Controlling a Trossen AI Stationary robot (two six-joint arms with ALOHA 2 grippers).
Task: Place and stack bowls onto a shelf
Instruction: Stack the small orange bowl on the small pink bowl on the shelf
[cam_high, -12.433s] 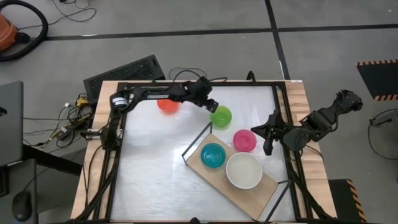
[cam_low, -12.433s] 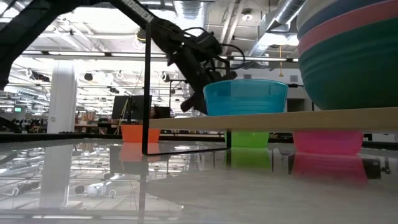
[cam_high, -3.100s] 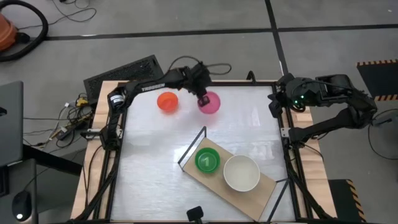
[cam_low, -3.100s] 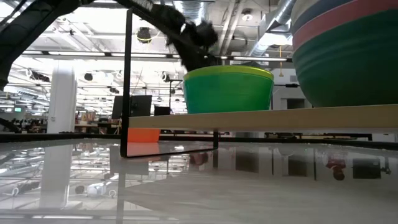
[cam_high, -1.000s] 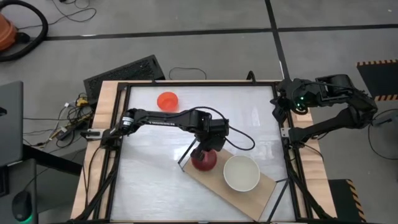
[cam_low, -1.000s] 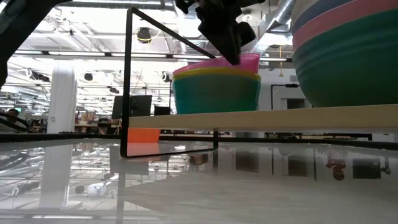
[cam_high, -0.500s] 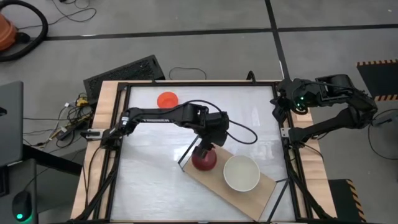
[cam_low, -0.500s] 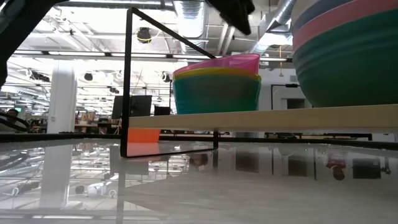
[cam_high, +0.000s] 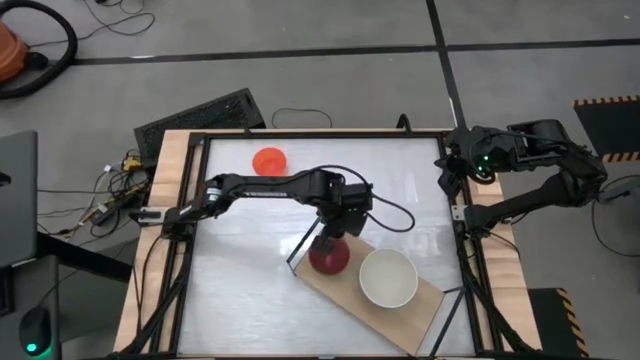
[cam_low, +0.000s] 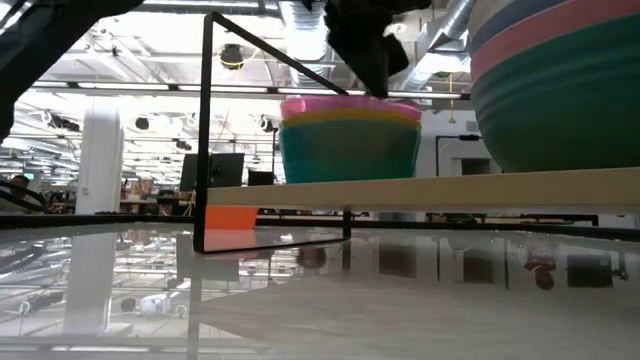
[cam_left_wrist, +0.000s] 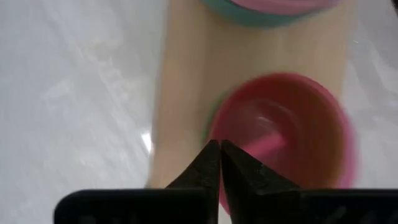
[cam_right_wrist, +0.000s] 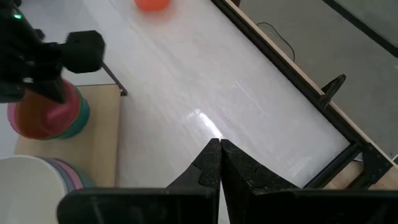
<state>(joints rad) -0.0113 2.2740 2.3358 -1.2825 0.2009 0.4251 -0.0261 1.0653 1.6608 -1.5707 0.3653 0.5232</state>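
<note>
White tabletop (cam_high: 250, 280), shelf (cam_high: 425, 297) holds bowl stacks; left gripper (cam_high: 333, 232) pinched empty above magenta bowl (cam_high: 328, 256); right gripper (cam_right_wrist: 220, 163) closed, empty.

No legible text, label, brand, number or sign anywhere; only a pale lettering strip along the left arm (cam_high: 262, 188), too small to read.

Two bowl stacks (cam_high: 329, 256) (cam_high: 388, 278) on one shelf (cam_high: 425, 300); one loose orange bowl (cam_high: 268, 160); two arms (cam_high: 270, 187) (cam_high: 545, 185).
</note>
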